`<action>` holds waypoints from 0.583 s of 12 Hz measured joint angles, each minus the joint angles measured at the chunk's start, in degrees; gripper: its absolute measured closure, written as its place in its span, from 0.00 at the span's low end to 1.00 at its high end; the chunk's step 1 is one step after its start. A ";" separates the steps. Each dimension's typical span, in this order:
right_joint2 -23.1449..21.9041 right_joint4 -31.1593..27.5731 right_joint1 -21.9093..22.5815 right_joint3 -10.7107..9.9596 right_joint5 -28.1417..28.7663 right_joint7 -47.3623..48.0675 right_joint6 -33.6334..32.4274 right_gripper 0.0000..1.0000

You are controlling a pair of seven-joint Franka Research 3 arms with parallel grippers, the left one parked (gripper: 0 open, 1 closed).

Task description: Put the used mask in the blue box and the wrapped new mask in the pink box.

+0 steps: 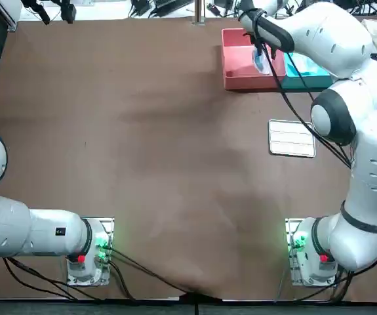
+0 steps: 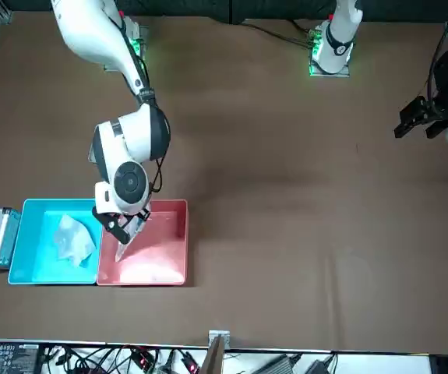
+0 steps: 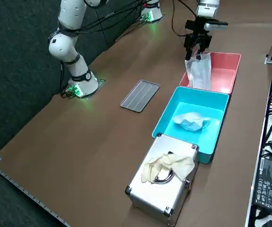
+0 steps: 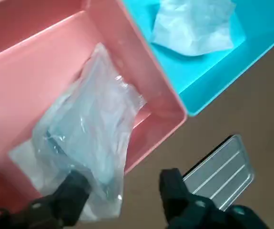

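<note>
Top view: the right hand point(image 1: 260, 47) hangs over the pink box point(image 1: 235, 62) in the upper right. The arm covers most of the wrapped mask point(image 1: 261, 63) and the blue box point(image 1: 309, 80).

Front view: the wrapped mask point(image 2: 128, 238) shows only as a pale sliver under the hand.

Right side view: the wrapped mask point(image 3: 201, 73) stands upright with its long axis vertical, its lower end by the pink box's wall nearest the blue box. The used mask point(image 3: 191, 121) lies crumpled in the blue box.

Wrist view: the fingers point(image 4: 172, 188) are spread wide. The wrapped mask point(image 4: 89, 129) leans on one and is not pinched.
</note>
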 joint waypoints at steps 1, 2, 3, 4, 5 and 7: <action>-0.06 0.44 0.47 0.00 0.99 0.05 0.00 0.11; -0.16 1.02 0.80 0.00 1.96 0.08 -0.03 0.01; -0.30 1.84 0.91 -0.03 3.00 0.16 -0.11 0.00; -0.51 2.94 0.88 -0.12 4.35 0.20 -0.22 0.00; -0.93 4.04 0.80 -0.38 5.78 0.21 -0.42 0.00; -2.42 5.89 0.18 -0.74 7.99 0.14 -0.80 0.00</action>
